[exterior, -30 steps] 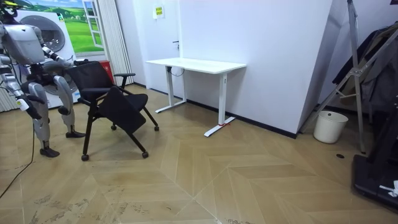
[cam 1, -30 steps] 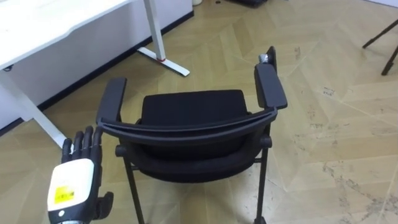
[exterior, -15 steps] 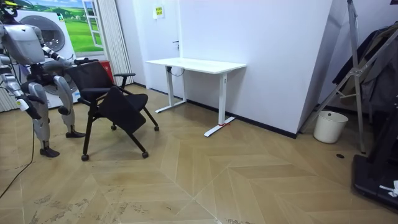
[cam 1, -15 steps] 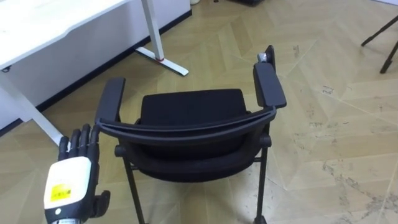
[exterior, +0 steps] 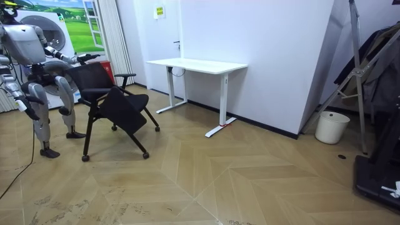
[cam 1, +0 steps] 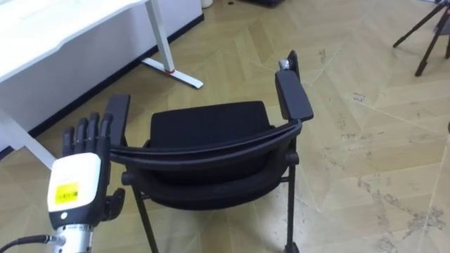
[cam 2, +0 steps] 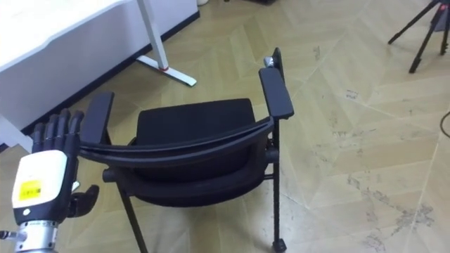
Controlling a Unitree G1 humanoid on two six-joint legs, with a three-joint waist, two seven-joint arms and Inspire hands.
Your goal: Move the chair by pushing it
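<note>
Chair (cam 1: 211, 130) legs cut off at btm edge, desk (cam 1: 56, 35) cropped upper left, tripod (cam 1: 425, 53) mostly off-frame

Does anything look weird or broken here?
Nothing looks broken. The black chair stands out on the open floor, away from the white desk rather than tucked under it. The wooden floor beside the chair has grey scuff marks.
</note>
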